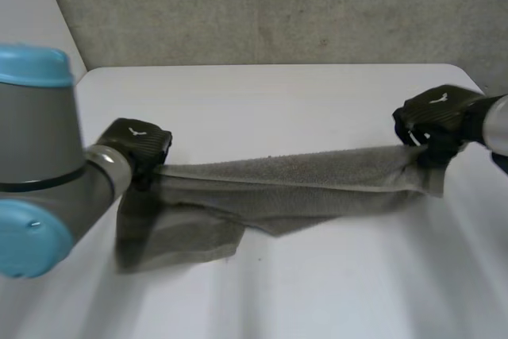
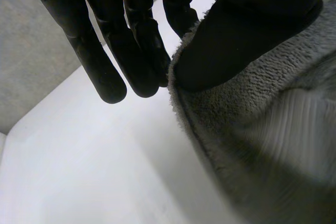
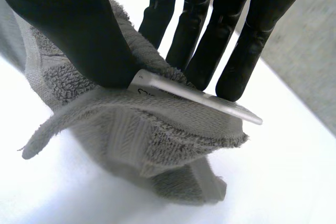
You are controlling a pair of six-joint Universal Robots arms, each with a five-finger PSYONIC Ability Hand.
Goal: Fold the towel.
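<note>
Stretching above the white table (image 1: 278, 93), the grey towel (image 1: 286, 184) is hanging between both hands, its lower part sagging toward the tabletop near the left hand (image 2: 247, 30), which is pinching one end's edge. The right hand (image 3: 68, 30) is pinching the other end beside a white label (image 3: 210, 100).

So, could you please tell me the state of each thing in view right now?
towel: stretched out between the two hands, with a loose part hanging below.
left hand: shut, pinching one end's edge between thumb and fingers.
right hand: shut, pinching the other end.
label: sticking out from that pinch.
</note>
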